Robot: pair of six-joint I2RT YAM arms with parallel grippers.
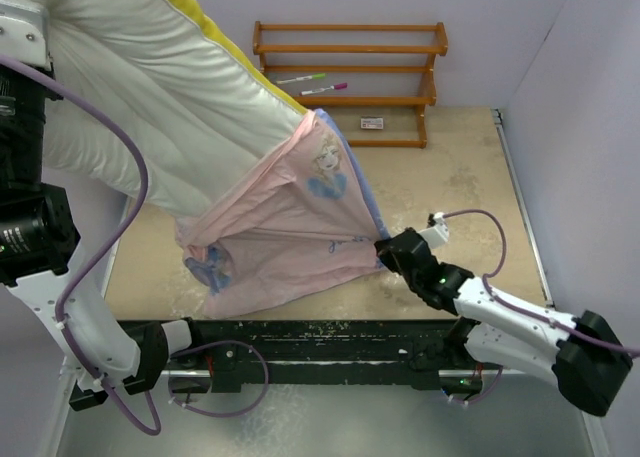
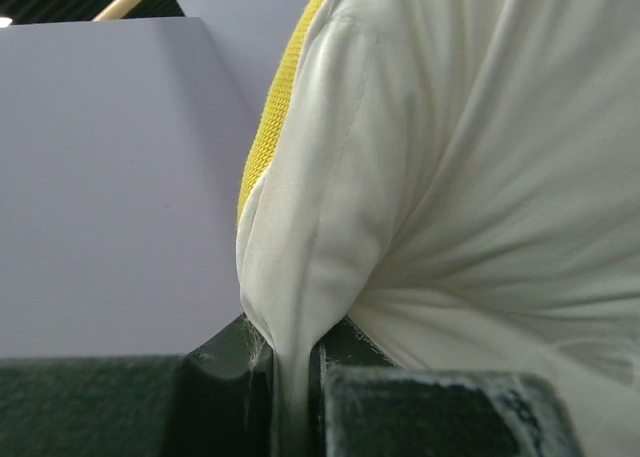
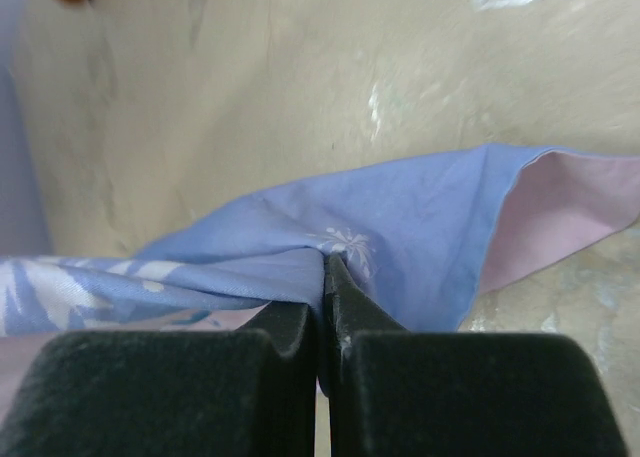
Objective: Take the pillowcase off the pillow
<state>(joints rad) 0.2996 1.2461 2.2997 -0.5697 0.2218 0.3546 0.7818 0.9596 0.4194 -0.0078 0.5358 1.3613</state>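
**Between two shut grips: a soft pillow [image 1: 150, 87] half out of its pillowcase [image 1: 290, 237]**

From above, the pillow hangs high from the left arm and slopes down towards the right gripper [image 1: 385, 249]. The left jaws themselves are hard to make out in this view. The pillow's lower end sits inside the pillowcase, which is turned pink side out and bunched round it. From that bunch the cloth runs taut to the right jaws, which are low over the table [image 1: 460, 177]. Beyond the jaws is mottled beige tabletop with shiny patches. A wooden rack [image 1: 350, 67] carrying two markers [image 1: 312, 81] stands against the far pale lilac wall. There is open room to the right for drawing the cloth away.

At the left wrist, the left gripper [image 2: 293, 377] is clamped on a thin fold of the pillow's white shell. The yellow band [image 2: 272, 117] runs just above the jaws, and a lilac wall is close beside them. The pillow looks light, bulky and squashy. A pinch takes only skin rather than filling, so I judge the hold could creep under a hard pull.

At the right wrist, the jaws are pressed together on a blue fold of pillowcase, with the pink lining showing to one side. The fabric looks thin, limp and a little slick. I judge a doubled edge or corner fold to be the soundest place to hold it.
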